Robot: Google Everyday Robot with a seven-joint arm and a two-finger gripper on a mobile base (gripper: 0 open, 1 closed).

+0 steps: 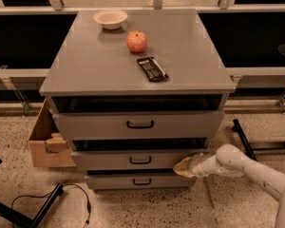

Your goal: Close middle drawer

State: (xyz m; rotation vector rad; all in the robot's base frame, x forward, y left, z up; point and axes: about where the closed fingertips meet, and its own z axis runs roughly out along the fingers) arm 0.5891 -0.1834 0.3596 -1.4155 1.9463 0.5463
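A grey cabinet holds three grey drawers, all standing a little out. The middle drawer (133,159) has a flat front of in-between size and a small black loop handle (140,160). The top drawer (137,124) is the tallest and the bottom drawer (137,180) the shortest. My gripper (183,166) reaches in from the right on a white arm (242,167). Its tip rests against the right end of the middle drawer's front, at its lower edge.
On the cabinet top (180,51) lie a cream bowl (110,18), a red apple (137,41) and a dark snack bar (152,68). A cardboard box (43,141) stands at the cabinet's left. A black cable (61,191) and dark stand legs (244,137) lie on the speckled floor.
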